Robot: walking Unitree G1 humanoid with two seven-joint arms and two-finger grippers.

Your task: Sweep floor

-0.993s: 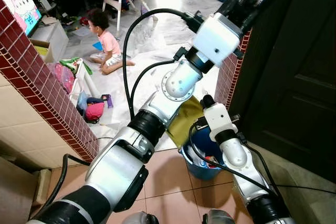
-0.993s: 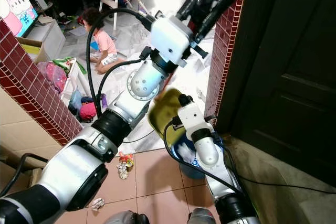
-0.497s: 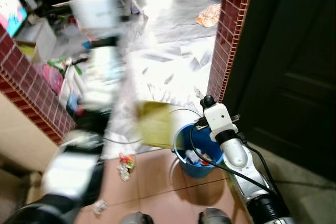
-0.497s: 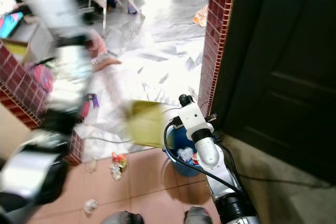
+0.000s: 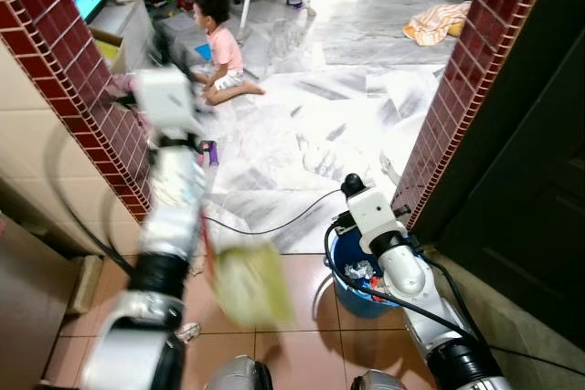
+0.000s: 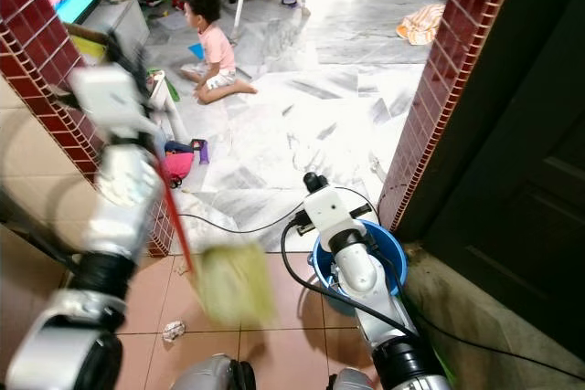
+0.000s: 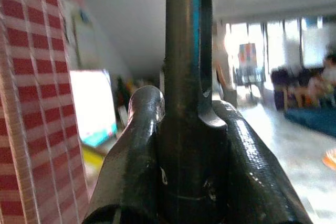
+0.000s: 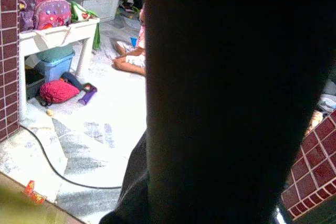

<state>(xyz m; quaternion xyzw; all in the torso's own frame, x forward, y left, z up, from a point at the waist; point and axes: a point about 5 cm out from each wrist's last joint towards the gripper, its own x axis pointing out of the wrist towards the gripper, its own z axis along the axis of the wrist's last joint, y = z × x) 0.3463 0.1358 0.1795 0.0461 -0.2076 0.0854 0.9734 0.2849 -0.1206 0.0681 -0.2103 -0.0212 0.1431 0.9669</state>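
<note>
My left gripper (image 7: 186,114) is shut on the dark end of a broom handle (image 7: 189,72), which has a hanging hole at its tip. In the eye views the left arm (image 6: 114,180) is blurred at the left by the brick wall. The red broom stick (image 6: 175,216) runs down from it to a yellow-green head (image 6: 233,285) low over the tan tiles. A crumpled scrap of litter (image 6: 171,329) lies beside it. My right gripper (image 5: 358,196) hangs at the rim of a blue bucket (image 5: 340,267) that holds rubbish.
A person (image 5: 219,47) sits on the marble floor further in. A black cable (image 5: 274,226) crosses the floor. Brick wall (image 5: 55,52) on the left, brick pillar (image 5: 457,107) and dark door (image 5: 539,180) on the right. A red bag (image 8: 55,90) lies under a small white table.
My left arm has swung from high on the right across to the left and down, bringing the broom head near the tiles. The view has shifted. The right arm stays by the bucket.
</note>
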